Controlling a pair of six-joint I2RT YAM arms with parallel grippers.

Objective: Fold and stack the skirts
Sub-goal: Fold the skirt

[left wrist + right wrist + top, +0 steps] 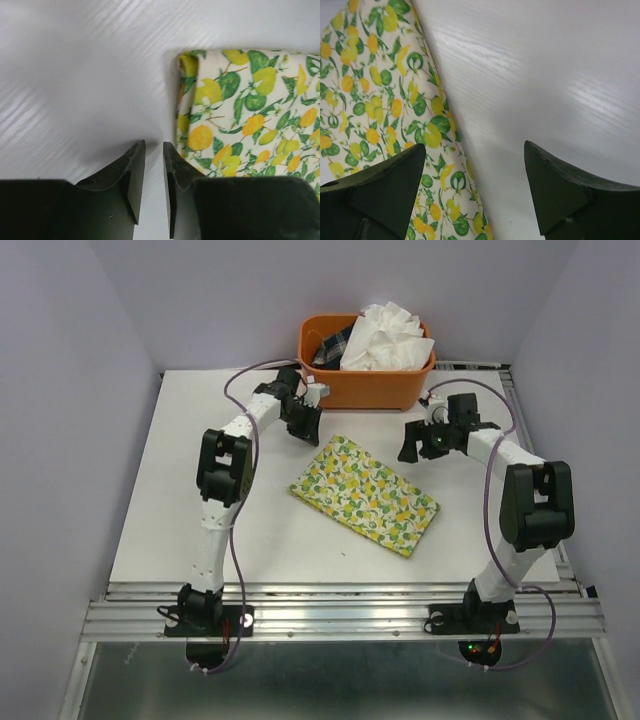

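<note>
Lemon-print skirt (365, 493): folded into a flat rectangle at the middle of the tabletop (200, 510). Its long axis runs diagonally from upper left to lower right of the top view.

Plain white skirt (385, 335): crumpled and heaped in the orange basket (365, 388) at the top centre. A dark checked cloth (335, 345) lies on its left.

Left claw (302, 428): hangs just off the print skirt's upper-left corner, between skirt and basket. Jaws are nearly together with a narrow slit, nothing in it.

Right claw (418, 445): sits to the upper right of the skirt, over bare tabletop. Jaws are spread wide and empty. In the wrist view the skirt's edge passes between the two fingers.
</note>
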